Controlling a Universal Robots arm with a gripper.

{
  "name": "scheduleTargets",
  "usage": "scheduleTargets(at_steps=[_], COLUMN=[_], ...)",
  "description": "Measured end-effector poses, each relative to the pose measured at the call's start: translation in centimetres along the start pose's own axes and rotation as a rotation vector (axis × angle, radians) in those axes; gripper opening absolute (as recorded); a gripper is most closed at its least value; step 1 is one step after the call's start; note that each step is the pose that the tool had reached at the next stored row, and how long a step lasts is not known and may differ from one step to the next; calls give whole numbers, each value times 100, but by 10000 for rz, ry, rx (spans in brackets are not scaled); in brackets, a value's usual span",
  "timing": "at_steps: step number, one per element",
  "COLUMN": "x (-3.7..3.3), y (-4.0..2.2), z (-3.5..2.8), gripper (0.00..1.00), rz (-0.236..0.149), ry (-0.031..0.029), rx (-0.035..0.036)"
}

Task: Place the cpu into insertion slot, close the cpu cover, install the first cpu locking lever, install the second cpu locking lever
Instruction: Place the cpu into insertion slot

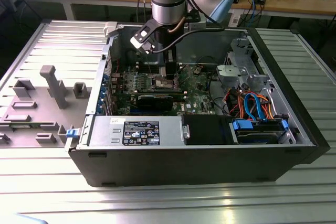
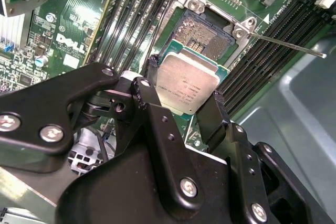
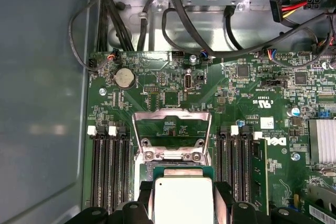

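Observation:
My gripper [image 2: 185,92] is shut on the cpu [image 2: 189,81], a square chip with a silver top, pinched at two opposite edges by the black fingers [image 2: 214,113]. The chip hangs over the near part of the insertion slot [image 2: 203,31], whose gold-speckled centre shows beyond it. In the first wrist view the cpu [image 3: 182,200] sits between the gripper [image 3: 182,193] fingers, and the cpu cover [image 3: 172,113] stands swung open behind the socket. A thin locking lever [image 2: 286,43] sticks out sideways, unlatched. In the exterior view the gripper [image 1: 167,75] is down inside the computer case, over the motherboard [image 1: 197,85].
Long black memory slots [image 3: 110,171] flank the socket on both sides. The grey case wall [image 3: 42,103] is close by, and cables [image 3: 173,3] hang beyond the board. A power supply [image 1: 136,131] and a drive cage [image 1: 260,129] fill the case's front. Grey fixtures [image 1: 52,85] stand at the exterior view's left.

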State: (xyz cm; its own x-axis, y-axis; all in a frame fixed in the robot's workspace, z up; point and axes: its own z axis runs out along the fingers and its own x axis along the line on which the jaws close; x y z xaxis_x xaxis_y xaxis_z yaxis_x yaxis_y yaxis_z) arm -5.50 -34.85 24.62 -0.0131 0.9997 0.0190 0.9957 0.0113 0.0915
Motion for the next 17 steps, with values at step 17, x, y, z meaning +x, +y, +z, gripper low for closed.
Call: scheduleTargets(at_steps=[17], x=[0], y=[-44], z=[91], gripper=[55], rz=[-30], ry=[7], rx=[-2])
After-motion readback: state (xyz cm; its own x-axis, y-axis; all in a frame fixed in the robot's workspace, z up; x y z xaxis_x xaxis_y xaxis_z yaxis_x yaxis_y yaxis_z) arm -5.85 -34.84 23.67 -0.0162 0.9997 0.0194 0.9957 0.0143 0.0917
